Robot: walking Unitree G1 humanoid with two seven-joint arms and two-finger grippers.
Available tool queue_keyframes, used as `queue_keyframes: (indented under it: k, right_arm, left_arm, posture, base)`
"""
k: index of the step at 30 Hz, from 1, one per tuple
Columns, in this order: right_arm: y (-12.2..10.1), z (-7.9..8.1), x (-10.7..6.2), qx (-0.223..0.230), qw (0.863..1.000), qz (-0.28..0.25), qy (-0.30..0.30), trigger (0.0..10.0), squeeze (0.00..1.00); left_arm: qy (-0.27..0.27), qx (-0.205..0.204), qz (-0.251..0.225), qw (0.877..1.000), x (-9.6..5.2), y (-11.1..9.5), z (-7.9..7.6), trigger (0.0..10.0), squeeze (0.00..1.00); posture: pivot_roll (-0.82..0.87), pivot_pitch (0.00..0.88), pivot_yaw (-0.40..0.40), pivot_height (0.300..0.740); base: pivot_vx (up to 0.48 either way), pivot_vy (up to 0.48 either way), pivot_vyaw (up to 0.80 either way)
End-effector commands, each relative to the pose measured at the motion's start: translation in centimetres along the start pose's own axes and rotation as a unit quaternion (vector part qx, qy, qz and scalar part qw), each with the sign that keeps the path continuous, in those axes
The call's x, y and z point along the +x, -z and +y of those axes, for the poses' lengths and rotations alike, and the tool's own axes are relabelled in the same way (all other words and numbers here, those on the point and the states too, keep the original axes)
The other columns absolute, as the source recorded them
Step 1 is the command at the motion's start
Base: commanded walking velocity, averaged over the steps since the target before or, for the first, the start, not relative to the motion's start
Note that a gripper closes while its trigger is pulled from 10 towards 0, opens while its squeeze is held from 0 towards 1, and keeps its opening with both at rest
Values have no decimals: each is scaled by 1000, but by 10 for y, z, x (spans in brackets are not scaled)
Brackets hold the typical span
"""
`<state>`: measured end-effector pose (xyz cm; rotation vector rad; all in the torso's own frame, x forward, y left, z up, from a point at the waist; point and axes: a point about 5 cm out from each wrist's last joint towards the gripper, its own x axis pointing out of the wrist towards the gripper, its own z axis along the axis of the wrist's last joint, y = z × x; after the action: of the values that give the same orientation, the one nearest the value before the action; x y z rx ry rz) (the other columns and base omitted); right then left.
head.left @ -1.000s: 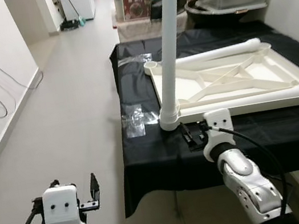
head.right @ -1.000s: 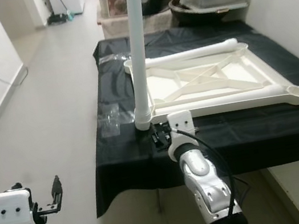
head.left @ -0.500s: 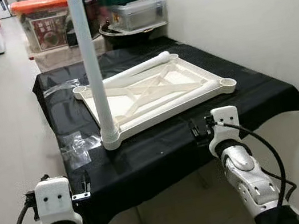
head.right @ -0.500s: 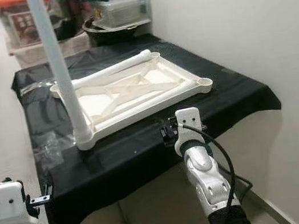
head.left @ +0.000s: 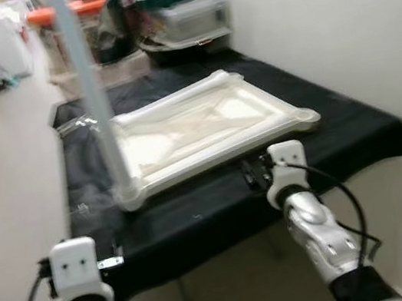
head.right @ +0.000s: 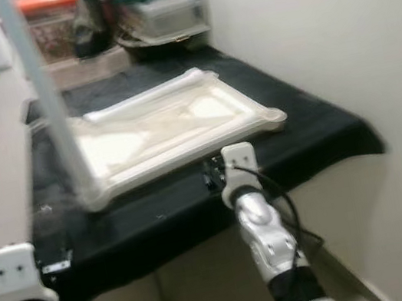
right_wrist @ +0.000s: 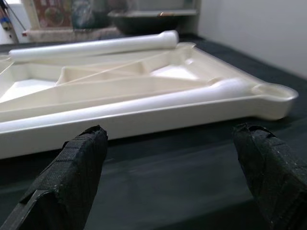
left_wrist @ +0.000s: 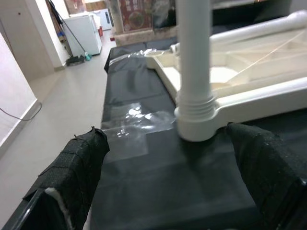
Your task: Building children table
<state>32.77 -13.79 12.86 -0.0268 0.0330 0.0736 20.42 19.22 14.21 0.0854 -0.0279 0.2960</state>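
Observation:
A white children's tabletop (head.left: 205, 130) lies upside down on a table draped in black cloth (head.left: 355, 139). One white leg (head.left: 95, 99) stands upright in its front-left corner socket (left_wrist: 194, 122). A second leg (right_wrist: 91, 46) lies along the far edge. The front-right corner socket (right_wrist: 268, 91) holds nothing. My left gripper (left_wrist: 168, 143) is open, low at the cloth's front-left edge and facing the upright leg. My right gripper (right_wrist: 172, 139) is open just before the tabletop's front rail, touching nothing.
Clear plastic wrapping (left_wrist: 129, 127) lies on the cloth left of the upright leg. Storage boxes and a basin (head.left: 189, 16) crowd the space behind the table. A white wall (head.left: 336, 33) runs along the right. Open floor (head.left: 3, 177) lies to the left.
The camera has swung right, then slightly back, and the picture is now blurred. My left gripper has come from over the floor to the cloth's front-left edge. Both grippers remain open.

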Motion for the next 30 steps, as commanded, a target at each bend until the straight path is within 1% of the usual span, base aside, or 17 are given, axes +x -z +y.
queue_keyframes:
  k: [1,5,7,19,23,26,30]
  right_arm:
    - [-3,8,1,-7,1000,-12,-23,10000,0]
    - [-4,11,2,-13,999,-16,-36,10000,0]
    - [-3,15,2,-9,999,-14,-50,10000,0]
    - [-1,22,4,-12,997,-6,-75,10000,0]
    - [1,19,5,-5,998,1,-58,10000,0]
    - [0,18,6,-5,998,-1,-57,10000,0]
    - [2,20,4,2,998,5,-61,10000,0]
  left_arm:
    - [-16,4,14,1000,0,6,6,10000,0]
    - [-10,9,17,1000,-1,7,6,10000,0]
    - [-6,6,18,1000,-2,9,4,10000,0]
    - [5,4,25,1000,-4,12,-1,10000,0]
    - [26,14,30,999,-5,14,-7,10000,0]
    - [30,17,30,999,-5,14,-8,10000,0]
    - [33,9,29,999,-5,14,-10,10000,0]
  posture:
    - [22,0,-15,740]
    - [21,0,-17,740]
    - [23,0,-23,740]
    - [25,0,-27,740]
    - [23,0,-30,740]
    - [23,0,-30,740]
    - [21,0,-30,740]
  base:
    - [0,0,0]
    - [0,0,305]
    - [0,0,791]
    - [0,0,788]
    - [0,0,0]
    - [-251,0,0]
    - [-397,0,0]
